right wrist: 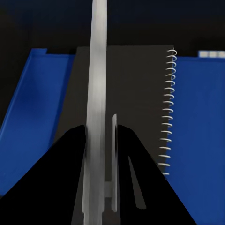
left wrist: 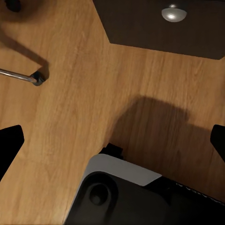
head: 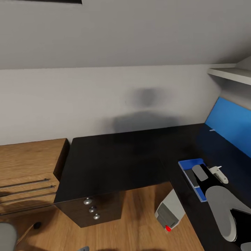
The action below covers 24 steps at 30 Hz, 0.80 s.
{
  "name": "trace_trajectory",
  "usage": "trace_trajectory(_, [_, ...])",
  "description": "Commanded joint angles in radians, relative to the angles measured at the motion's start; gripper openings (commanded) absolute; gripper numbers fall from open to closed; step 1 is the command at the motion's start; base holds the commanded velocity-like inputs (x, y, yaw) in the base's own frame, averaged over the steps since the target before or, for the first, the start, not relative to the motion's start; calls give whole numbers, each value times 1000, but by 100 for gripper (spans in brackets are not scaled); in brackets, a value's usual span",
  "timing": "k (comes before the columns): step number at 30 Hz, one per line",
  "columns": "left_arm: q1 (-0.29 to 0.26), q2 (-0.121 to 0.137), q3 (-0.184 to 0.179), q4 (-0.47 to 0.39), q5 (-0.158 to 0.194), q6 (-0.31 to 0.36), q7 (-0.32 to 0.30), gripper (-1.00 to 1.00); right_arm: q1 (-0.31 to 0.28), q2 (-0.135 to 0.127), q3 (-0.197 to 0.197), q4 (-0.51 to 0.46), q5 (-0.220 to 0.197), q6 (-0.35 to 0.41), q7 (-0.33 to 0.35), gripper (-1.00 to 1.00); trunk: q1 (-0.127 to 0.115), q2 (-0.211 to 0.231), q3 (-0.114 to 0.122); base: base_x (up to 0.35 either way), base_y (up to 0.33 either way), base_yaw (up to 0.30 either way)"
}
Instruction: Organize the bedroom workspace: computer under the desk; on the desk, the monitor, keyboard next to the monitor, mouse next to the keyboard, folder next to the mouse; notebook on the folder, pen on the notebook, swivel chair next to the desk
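The right gripper (right wrist: 101,154) is clamping the thin pale pen (right wrist: 98,93) near its clip — light, slippery, likely to roll — over the grey spiral-bound notebook (right wrist: 136,98), frame centre.

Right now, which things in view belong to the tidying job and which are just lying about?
Job:
desk
folder
notebook
pen, held in right gripper
computer

Lying about:
wood shelving
blue wall panel
wall shelf
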Motion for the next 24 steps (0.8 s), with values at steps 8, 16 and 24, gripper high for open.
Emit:
trace_trajectory(8, [-1,-6,-5,0,10,-6,6,100,-1,0,0,1,-12,-10,0,-100,31,-58,-27,0,0,0])
trace_trajectory(16, [-1,-7,-5,1,10,-6,6,100,-1,-1,0,0,-12,-10,0,-100,62,-114,-52,0,0,0])
trace_trajectory(24, [-1,-7,-5,1,10,-6,6,100,-1,-1,0,1,-12,-10,0,-100,92,-170,-77,0,0,0])
